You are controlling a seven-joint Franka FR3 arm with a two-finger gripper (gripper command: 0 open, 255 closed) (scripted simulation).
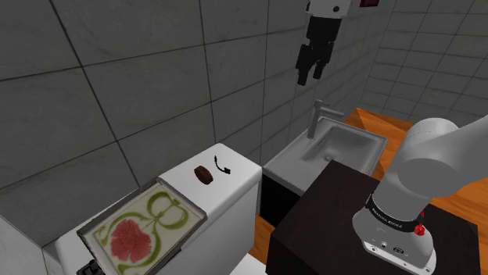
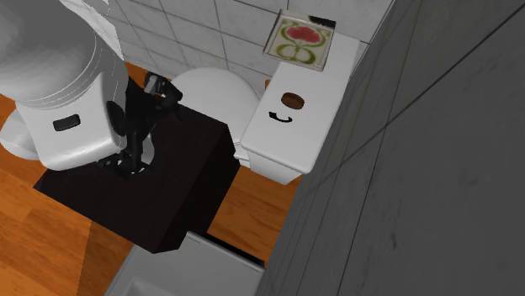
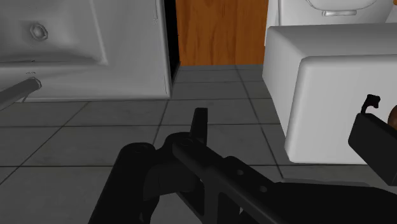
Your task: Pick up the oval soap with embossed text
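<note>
Arm reaches up, tool high near wall.

**Colours around the toilet tank**

Your soap is dark brown, and the toilet tank plain white. The small curled thing is black. The picture tile carries a red flower with green scrolls on cream. You see grey wall tiles, a grey sink, an orange-brown wood floor, a near-black stand and an all-black gripper.
</note>
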